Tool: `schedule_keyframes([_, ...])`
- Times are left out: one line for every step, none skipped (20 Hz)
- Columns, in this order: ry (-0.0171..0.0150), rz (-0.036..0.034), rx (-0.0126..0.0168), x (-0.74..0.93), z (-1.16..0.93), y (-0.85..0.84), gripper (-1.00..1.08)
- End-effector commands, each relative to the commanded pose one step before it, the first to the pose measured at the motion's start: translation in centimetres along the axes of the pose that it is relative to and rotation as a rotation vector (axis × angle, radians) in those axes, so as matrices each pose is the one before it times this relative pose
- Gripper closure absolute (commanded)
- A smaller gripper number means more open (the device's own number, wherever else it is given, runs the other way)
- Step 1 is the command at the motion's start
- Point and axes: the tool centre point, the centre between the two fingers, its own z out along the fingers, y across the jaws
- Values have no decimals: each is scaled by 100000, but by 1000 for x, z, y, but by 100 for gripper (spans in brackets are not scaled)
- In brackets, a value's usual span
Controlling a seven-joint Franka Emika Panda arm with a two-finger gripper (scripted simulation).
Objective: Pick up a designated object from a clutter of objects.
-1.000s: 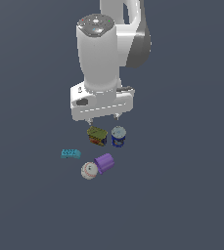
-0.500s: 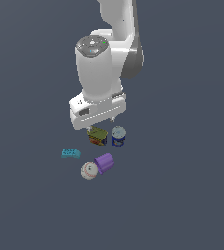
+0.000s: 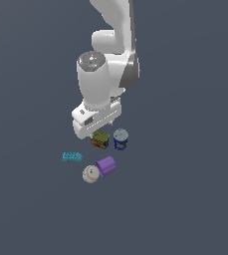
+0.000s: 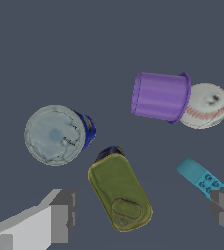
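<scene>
The designated object, a small rectangular tin (image 4: 120, 191) with an olive-yellow top, lies flat; in the exterior view the tin (image 3: 100, 140) sits just below the hand. My gripper (image 4: 143, 215) is open, one finger (image 4: 59, 219) on each side of the tin and above it, nothing held. In the exterior view the gripper (image 3: 96, 131) hangs right over the tin, its fingertips partly showing below the hand. The clutter of objects around it holds a round blue can (image 4: 57, 135) (image 3: 120, 139), a purple cup (image 4: 160, 95) (image 3: 106, 166) on its side, a white baseball (image 4: 205, 105) (image 3: 90, 174) and a cyan toy brick (image 4: 201, 177) (image 3: 72, 157).
The blue can stands close beside the tin. The purple cup touches the baseball. The cyan brick lies near one fingertip in the wrist view. The floor is plain dark grey all around.
The hand has come down toward the tin and shifted slightly to the exterior view's left. The objects have not moved.
</scene>
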Motion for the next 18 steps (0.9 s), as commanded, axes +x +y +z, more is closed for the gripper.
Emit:
schedule_keyframes([148, -5906, -147, -475, 899, -37, -92])
schedule_keyframes([47, -2300, -51, -191, 351, -33, -92])
schedule_keyframes([46, -2300, -52, -192, 348, -41, -92])
schedule_keyframes([45, -2301, -53, -193, 346, -50, -92])
schedule_keyframes([43, -2300, -54, -194, 343, -58, -92])
schedule_keyframes([42, -2300, -55, -194, 341, -66, -92])
schedule_keyframes([40, -2300, -57, -194, 338, -74, -92])
schedule_keyframes([39, -2300, -58, -193, 335, -82, -92])
schedule_keyframes([37, -2299, -58, -192, 332, -90, -92])
schedule_keyframes([36, -2272, -59, -189, 326, -97, -92])
schedule_keyframes([32, -2163, -57, -179, 307, -100, -92])
schedule_keyframes([29, -2046, -54, -167, 288, -101, -92])
schedule_keyframes([27, -1929, -52, -157, 270, -101, -92])
schedule_keyframes([24, -1813, -49, -145, 252, -100, -92])
schedule_keyframes([22, -1696, -47, -134, 234, -98, -92])
schedule_keyframes([19, -1578, -44, -124, 216, -95, -92])
schedule_keyframes([17, -1461, -41, -114, 199, -91, -92])
schedule_keyframes([15, -1345, -38, -103, 182, -87, -92])
